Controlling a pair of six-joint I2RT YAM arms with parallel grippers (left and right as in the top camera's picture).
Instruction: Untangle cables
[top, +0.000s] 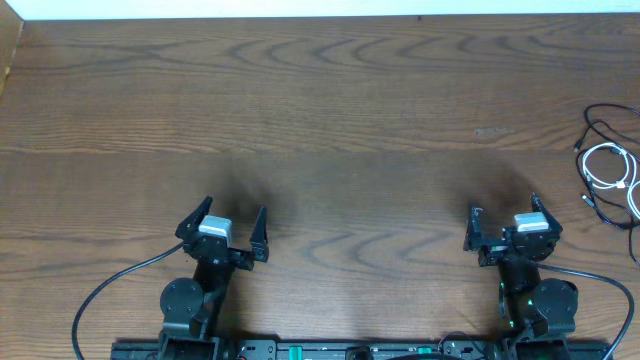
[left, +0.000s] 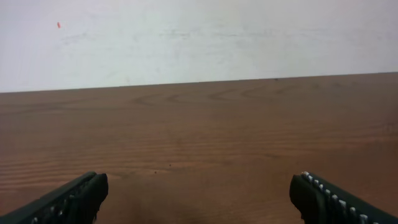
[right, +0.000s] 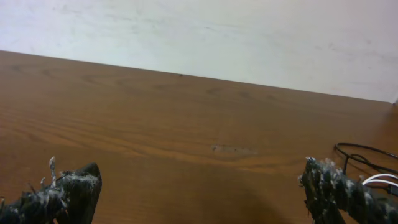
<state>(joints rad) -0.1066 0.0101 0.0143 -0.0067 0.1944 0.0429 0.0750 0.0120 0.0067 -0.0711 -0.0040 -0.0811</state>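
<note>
A thin black cable (top: 600, 125) and a thin white cable (top: 612, 168) lie tangled together at the table's far right edge. In the right wrist view the black cable (right: 364, 154) and a bit of the white cable (right: 380, 179) show at the right edge. My right gripper (top: 503, 213) (right: 199, 186) is open and empty, to the left of the cables and nearer the front. My left gripper (top: 233, 215) (left: 199, 193) is open and empty at the front left, far from the cables.
The brown wooden table (top: 320, 110) ends at a white wall (left: 199, 37) at the back. Thick black robot cables (top: 110, 285) run from both arm bases at the front edge.
</note>
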